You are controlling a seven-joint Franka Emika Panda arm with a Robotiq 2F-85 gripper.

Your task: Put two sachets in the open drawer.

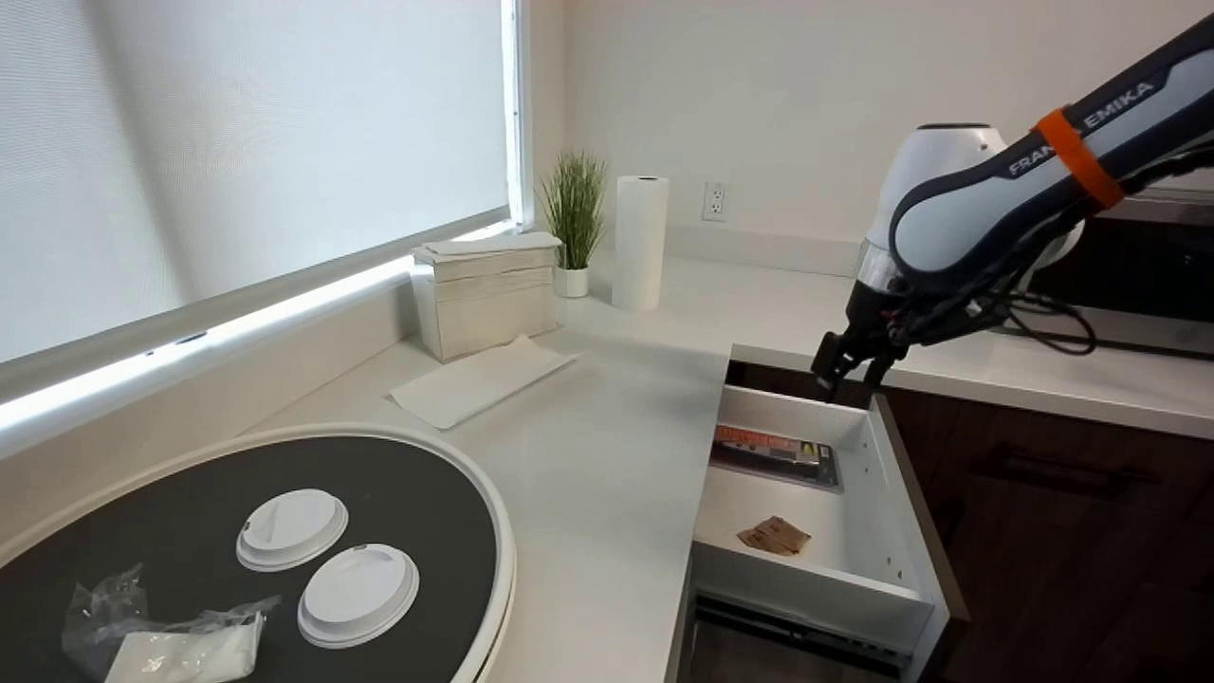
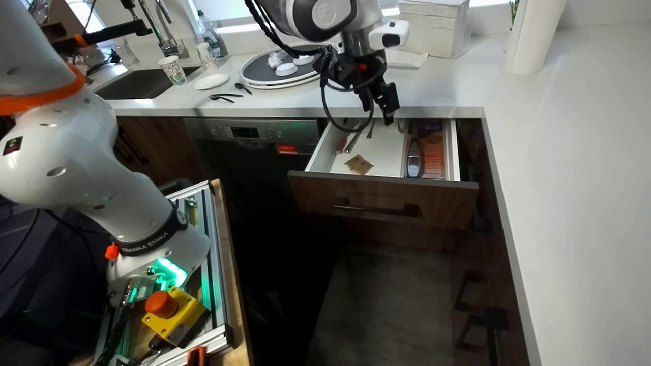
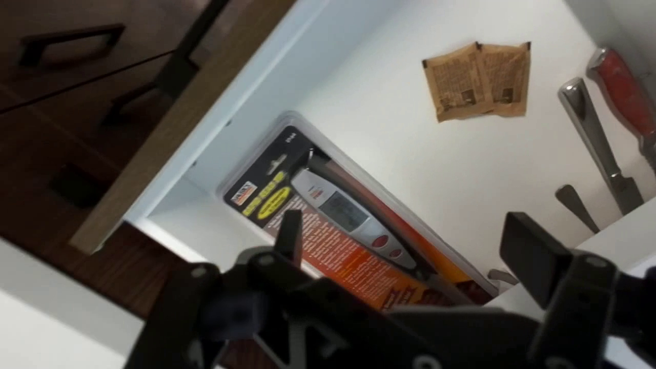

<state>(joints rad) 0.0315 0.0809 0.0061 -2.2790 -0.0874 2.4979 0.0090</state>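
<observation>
Already, two flat brown paper sachets point(image 3: 476, 84) lie inside a pulled-out drawer with white walls and a brown wood-look front point(image 1: 806, 583), small dark print visible on them in the wrist view. The pair meet along a side; whether they are joined or overlap cannot be told. In an exterior view they rest on the drawer's white floor, near its front panel. Above the drawer, a black two-fingered gripper point(image 3: 412, 248) hangs with its fingers spread wide apart, at the end of a white and black robot arm point(image 1: 948, 232) wrapped with an orange band. Sharing the drawer, apart from the sachets, are a clear plastic blister pack with a black and orange card point(image 3: 353, 251), a red-handled utensil point(image 3: 622, 95) and a slim silver metal utensil point(image 3: 594, 133). On the white countertop point(image 1: 607, 465), a dark grey round tray with a white rim point(image 1: 505, 545) bears two white plastic lids point(image 1: 358, 596) and a white packet in crumpled clear film point(image 1: 190, 655). Farther along stand a stack of white folded paper point(image 1: 493, 304), a green grass-like plant in a white pot point(image 1: 574, 209) and an upright roll of white paper point(image 1: 640, 242).
</observation>
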